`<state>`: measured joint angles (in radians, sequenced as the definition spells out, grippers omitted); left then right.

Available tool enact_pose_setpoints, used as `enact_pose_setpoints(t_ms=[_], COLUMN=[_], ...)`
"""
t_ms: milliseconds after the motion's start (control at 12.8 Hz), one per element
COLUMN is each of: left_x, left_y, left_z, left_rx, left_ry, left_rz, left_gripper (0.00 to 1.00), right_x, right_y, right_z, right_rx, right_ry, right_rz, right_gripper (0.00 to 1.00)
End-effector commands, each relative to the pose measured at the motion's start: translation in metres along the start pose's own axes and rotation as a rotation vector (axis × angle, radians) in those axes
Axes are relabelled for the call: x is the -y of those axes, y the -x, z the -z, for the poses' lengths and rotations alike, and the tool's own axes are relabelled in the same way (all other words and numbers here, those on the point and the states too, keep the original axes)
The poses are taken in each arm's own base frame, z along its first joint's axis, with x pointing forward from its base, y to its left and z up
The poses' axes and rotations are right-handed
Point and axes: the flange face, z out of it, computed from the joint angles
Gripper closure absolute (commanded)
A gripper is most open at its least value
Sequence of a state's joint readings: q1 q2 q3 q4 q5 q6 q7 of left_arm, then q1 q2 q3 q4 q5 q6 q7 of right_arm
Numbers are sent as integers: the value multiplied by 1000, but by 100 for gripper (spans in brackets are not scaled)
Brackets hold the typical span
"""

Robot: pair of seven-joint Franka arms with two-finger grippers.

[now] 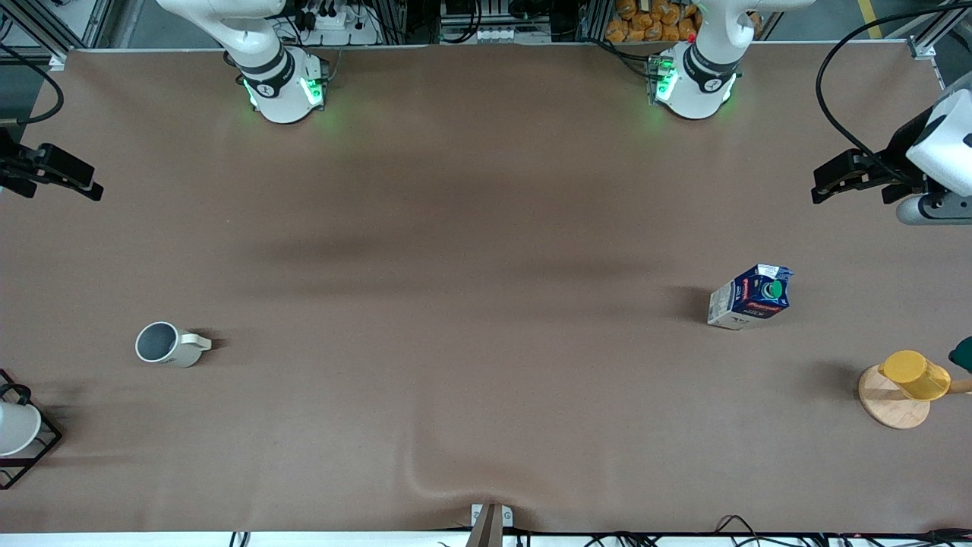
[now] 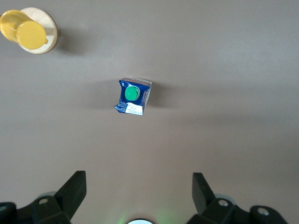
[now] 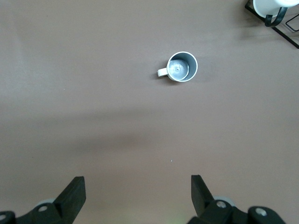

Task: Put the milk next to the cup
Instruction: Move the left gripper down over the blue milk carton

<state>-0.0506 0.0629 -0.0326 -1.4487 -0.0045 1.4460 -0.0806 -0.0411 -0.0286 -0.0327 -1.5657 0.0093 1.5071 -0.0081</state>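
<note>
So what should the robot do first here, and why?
Probably lower the open left gripper onto the milk, since the carton stands untouched at the left arm's end of the table, far from the cup; the right gripper waits open.

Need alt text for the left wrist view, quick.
The milk stands upright on the bare table, green cap up, under the open left gripper, which holds nothing. A yellow cup hangs on a wooden mug stand nearby.
</note>
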Motion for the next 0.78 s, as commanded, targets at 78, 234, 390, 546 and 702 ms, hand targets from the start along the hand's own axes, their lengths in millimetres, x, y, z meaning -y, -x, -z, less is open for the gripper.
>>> enact_pose_setpoints(t_ms=[78,234,390,546,702], left_x=[4,7,5,-1,-3], left_y=[2,-2,-13,-33,-44], left_z=[9,3,-13,-46,-72], left_rx=[-16,-6,17,28,31], left_ry=[-26,-22,-20,-21,-22], left_rz=[8,10,2,-10,-14], left_gripper=[0,0,0,0,0], right_x=[4,4,3,5,11], right_y=[1,1,0,-3,-4], right_z=[1,1,1,0,-2], right_rx=[-6,-6,-7,-18,-18], right_ry=[-12,-11,-11,-12,-9], right_rz=[-6,-6,-7,-3,6], right_gripper=[0,0,0,0,0])
